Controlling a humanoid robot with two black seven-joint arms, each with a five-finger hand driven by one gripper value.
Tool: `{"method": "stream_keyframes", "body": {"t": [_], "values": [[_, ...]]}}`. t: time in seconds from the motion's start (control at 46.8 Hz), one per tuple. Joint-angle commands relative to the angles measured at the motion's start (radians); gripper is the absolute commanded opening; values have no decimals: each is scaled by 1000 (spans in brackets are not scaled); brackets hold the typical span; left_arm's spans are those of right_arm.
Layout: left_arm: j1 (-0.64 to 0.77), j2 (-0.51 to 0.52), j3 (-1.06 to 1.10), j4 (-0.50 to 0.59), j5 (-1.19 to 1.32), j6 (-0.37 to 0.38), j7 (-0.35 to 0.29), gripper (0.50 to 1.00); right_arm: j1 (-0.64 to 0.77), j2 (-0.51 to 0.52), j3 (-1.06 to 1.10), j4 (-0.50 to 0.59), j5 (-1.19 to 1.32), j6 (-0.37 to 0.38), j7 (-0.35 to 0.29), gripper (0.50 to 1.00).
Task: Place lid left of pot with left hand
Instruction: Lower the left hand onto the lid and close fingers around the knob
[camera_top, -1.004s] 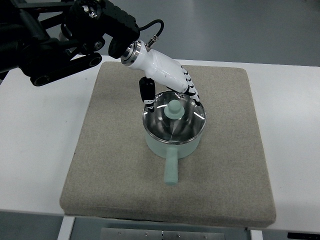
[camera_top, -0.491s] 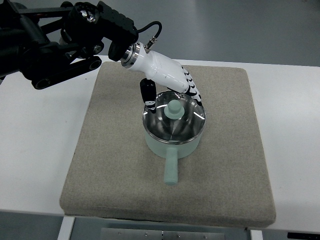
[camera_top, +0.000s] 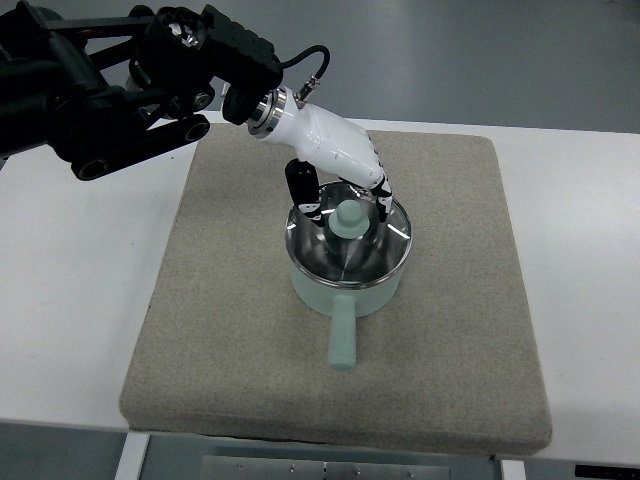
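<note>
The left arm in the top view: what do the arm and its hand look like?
The left arm is black, built of bulky jointed segments and linkage bars. A silver metal ring joins it to the left hand, which has a glossy white shell and black fingers with white markings. A thin black cable loops to the wrist.

A pale green pot (camera_top: 347, 268) sat near the middle of a grey-brown mat (camera_top: 230, 300) on the white table (camera_top: 70, 300), its handle (camera_top: 341, 338) pointing toward the robot's side. A glass lid (camera_top: 350, 245) with a green knob (camera_top: 349, 217) lay on the pot. The left hand (camera_top: 338, 178), white with black finger segments, reached in from the upper left on a black arm (camera_top: 120, 90). Its fingers (camera_top: 300, 188) hung down over the far rim of the lid, either side of the knob; whether they touched it I could not tell.
</note>
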Motion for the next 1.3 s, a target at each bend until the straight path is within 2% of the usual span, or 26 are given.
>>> {"method": "stream_keyframes", "body": {"t": [0.0,0.128,0.363,0.513,0.854,1.282], "values": [[0,0,0,0,-2,2,0,774,0,0,0,0,0,0,0,924],[0,0,0,0,1,0,0,705,0,0,0,0,0,0,0,924],[2,0,2,0,-1,2,0,696,0,0,0,0,0,0,0,924],[16,0,2,1,2,2,0,671,0,0,0,0,0,0,0,924],[23,-20,3,38,2,22,0,500,0,0,0,0,0,0,0,924],[29,-23,-6,41,-2,31,0,500,0,0,0,0,0,0,0,924]]}}
